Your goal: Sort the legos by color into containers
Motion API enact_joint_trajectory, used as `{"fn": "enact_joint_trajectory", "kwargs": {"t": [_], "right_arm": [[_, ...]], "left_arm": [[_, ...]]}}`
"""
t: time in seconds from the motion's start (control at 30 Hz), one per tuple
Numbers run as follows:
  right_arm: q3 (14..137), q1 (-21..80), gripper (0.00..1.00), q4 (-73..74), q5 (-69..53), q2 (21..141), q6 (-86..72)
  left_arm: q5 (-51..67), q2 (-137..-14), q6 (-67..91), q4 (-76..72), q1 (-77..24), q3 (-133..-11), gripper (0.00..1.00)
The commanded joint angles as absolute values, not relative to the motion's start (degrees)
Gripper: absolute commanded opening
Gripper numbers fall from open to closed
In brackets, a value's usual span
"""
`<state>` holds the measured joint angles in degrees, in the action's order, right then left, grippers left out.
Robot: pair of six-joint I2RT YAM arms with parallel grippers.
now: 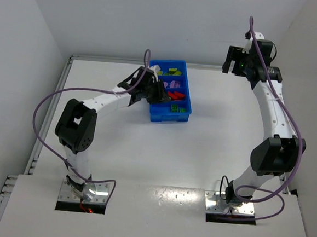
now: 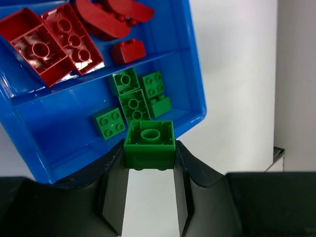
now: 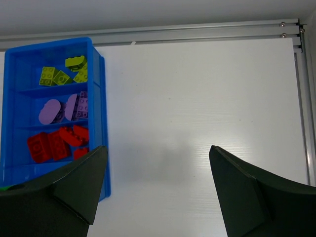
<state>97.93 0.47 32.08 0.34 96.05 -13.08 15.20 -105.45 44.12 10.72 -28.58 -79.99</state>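
The blue tray (image 1: pixel 169 117) sits at the middle back of the table. Its four compartments hold yellow-green (image 3: pixel 61 75), purple (image 3: pixel 64 108), red (image 2: pixel 54 42) and green bricks (image 2: pixel 131 96), from far to near. My left gripper (image 2: pixel 149 148) is shut on a green brick (image 2: pixel 149 145), held upside down above the near rim of the green compartment. In the top view the left gripper (image 1: pixel 156 91) hangs over the tray's left side. My right gripper (image 3: pixel 157 148) is open and empty, raised high at the back right (image 1: pixel 233 61), well right of the tray (image 3: pixel 96 113).
White walls enclose the table at the back and sides. A metal rail (image 3: pixel 197 29) runs along the table's back edge. Purple cables loop from both arms. Bare white table (image 1: pixel 199 154) lies in front of and to the right of the tray.
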Motion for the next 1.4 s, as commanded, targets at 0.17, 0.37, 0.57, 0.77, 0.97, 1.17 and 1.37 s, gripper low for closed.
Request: {"fn": "enact_joint_trajectory", "kwargs": {"t": [0.17, 0.37, 0.57, 0.77, 0.97, 1.17, 1.37], "right_arm": [[99.49, -0.97, 0.84, 31.82, -2.72, 95.62, -13.80], [98.96, -1.49, 0.84, 31.82, -3.25, 95.63, -14.33], [97.91, -2.11, 0.84, 31.82, -3.78, 95.10, -14.33], [95.10, -3.25, 0.84, 29.36, -7.28, 93.87, -14.33], [85.53, -4.39, 0.86, 22.51, -16.50, 89.66, -16.96], [74.72, -4.39, 0.88, 18.46, -18.28, 87.71, -19.51], [64.44, -3.69, 0.93, 13.63, -16.08, 87.10, -15.75]], "left_arm": [[12.92, -108.63, 42.46, 9.67, -29.79, -80.50, 0.25], [13.00, -112.93, 41.40, 9.14, -30.32, -83.41, 0.48], [12.49, -112.86, 39.73, 9.14, -31.90, -84.73, 0.83], [9.58, -105.84, 34.99, 9.14, -33.13, -86.21, 0.87], [6.26, -95.73, 25.59, 14.30, -33.13, -91.67, 0.92], [-11.05, -84.47, 16.54, 21.52, -29.01, -85.26, 1.00], [-24.34, -82.10, 15.54, 30.32, -24.01, -74.22, 1.00]]}}
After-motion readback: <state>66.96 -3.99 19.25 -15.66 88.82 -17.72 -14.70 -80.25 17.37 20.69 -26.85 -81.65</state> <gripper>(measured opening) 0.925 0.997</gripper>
